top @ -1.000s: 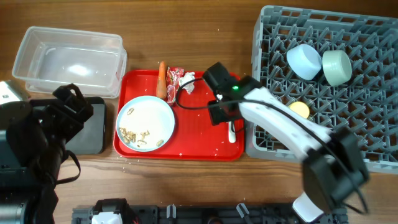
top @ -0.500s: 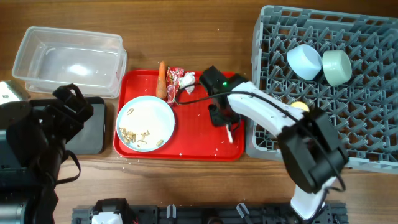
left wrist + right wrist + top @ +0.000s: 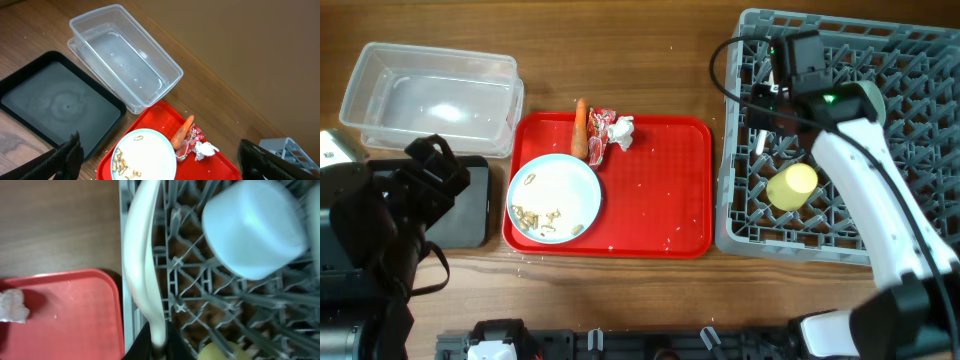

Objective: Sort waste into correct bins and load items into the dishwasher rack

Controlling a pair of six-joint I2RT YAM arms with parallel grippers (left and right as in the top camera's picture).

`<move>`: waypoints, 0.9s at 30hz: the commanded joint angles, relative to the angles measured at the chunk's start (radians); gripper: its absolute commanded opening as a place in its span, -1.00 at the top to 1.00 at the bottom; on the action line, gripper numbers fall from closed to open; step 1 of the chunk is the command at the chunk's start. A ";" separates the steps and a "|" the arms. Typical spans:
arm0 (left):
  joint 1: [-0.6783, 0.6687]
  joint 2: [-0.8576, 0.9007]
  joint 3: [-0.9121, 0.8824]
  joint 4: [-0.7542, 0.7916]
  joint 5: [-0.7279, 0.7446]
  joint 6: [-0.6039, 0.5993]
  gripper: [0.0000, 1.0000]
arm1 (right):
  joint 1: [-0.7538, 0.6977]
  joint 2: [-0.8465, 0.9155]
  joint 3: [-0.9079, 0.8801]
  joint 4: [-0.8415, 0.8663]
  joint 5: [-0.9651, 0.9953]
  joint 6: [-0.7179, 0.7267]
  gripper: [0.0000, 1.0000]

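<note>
Right wrist | white spoon [image 3: 141,265], glossy, over rack [image 3: 176,282] edge | right gripper [image 3: 159,344] pinches its narrow end | left gripper [image 3: 160,152] spread wide

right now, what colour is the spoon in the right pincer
White; the spoon shows best in the right wrist view.

The right arm stretches across the dishwasher rack [image 3: 740,215], and the right gripper [image 3: 765,105] hangs over the rack's left edge, pinching a white spoon [image 3: 142,255]. Well left of the rack, the left arm sits folded, with the left gripper [image 3: 160,150] spread wide.
</note>
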 commanded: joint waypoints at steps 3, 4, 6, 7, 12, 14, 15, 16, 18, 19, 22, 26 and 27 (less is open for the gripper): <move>0.007 0.000 0.012 0.003 -0.016 -0.017 -1.00 | 0.021 0.077 -0.011 0.018 -0.116 0.048 -0.19; 0.007 0.000 0.012 0.003 -0.016 -0.017 -1.00 | 0.027 0.066 -0.010 0.026 -0.141 0.045 -0.16; 0.007 0.000 0.012 0.003 -0.016 -0.017 -1.00 | 0.051 0.043 -0.011 0.034 -0.203 0.008 -0.03; 0.007 0.000 0.012 0.003 -0.016 -0.017 -1.00 | 0.074 0.040 -0.011 0.024 -0.232 -0.007 0.14; 0.007 0.000 0.012 0.003 -0.016 -0.017 -1.00 | 0.186 0.056 -0.120 -0.047 -0.231 -0.002 0.91; 0.007 0.000 0.012 0.003 -0.016 -0.017 -1.00 | 0.206 0.057 -0.246 -0.036 -0.223 0.029 0.91; 0.007 0.000 0.012 0.003 -0.016 -0.017 -1.00 | 0.202 0.057 -0.273 -0.037 -0.171 0.093 0.92; 0.007 0.000 0.012 0.002 -0.016 -0.017 -1.00 | 0.197 0.057 -0.279 -0.058 -0.142 0.140 0.91; 0.007 0.000 0.012 0.003 -0.016 -0.017 -1.00 | 0.187 0.057 -0.280 -0.082 -0.126 0.163 0.92; 0.007 0.000 0.012 0.003 -0.016 -0.017 -1.00 | 0.182 0.056 -0.280 -0.085 -0.117 0.162 0.91; 0.007 0.000 0.012 0.003 -0.016 -0.017 -1.00 | 0.170 0.056 -0.280 -0.103 -0.087 0.159 0.91; 0.007 0.000 0.012 0.003 -0.016 -0.017 -1.00 | 0.169 0.056 -0.275 -0.081 -0.083 0.077 0.75; 0.007 0.000 0.012 0.003 -0.016 -0.017 -1.00 | 0.169 0.053 -0.268 -0.068 -0.083 0.047 0.67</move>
